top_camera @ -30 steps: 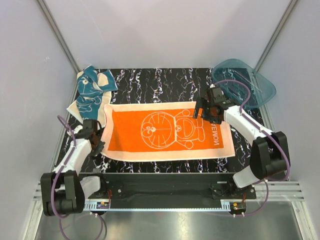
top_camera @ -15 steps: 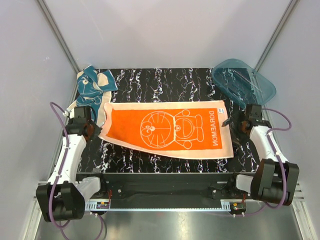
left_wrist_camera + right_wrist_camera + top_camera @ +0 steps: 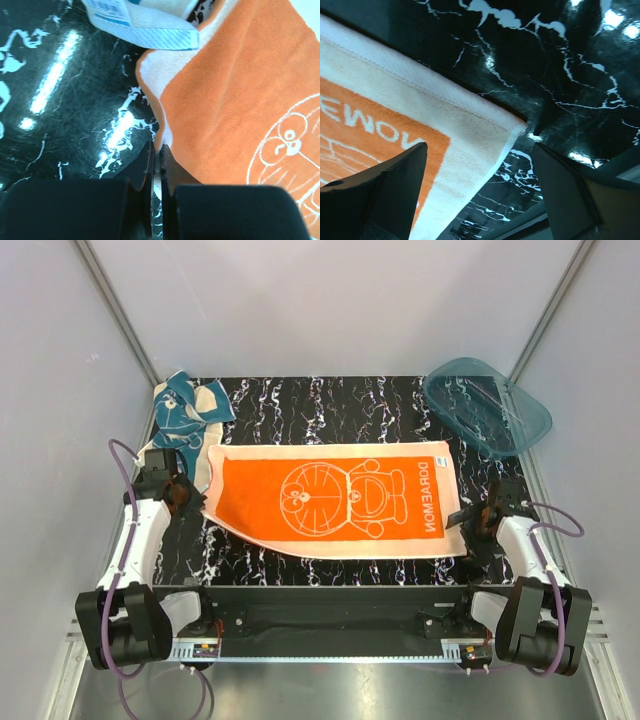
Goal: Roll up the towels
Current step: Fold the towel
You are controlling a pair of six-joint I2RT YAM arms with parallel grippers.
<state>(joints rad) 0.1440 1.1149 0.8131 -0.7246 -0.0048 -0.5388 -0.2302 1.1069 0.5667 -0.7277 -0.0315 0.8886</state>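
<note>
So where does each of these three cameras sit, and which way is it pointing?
Top: fixed above and behind the robot, looking down on the table, orange towel, teal towel and tub; left arm and right arm show.
Left wrist: rides the left arm, looking down past the left claw, shut on the orange towel's cream edge.
Right wrist: rides the right arm, looking down through the open right claw at the towel's corner.
Shared: the orange towel appears in all three.

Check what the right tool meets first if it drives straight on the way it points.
Likely the cream-bordered corner of the bright orange cloth towel, framed between the right tool's open fingers, flat on the black marbled tabletop. Depth unclear.
</note>
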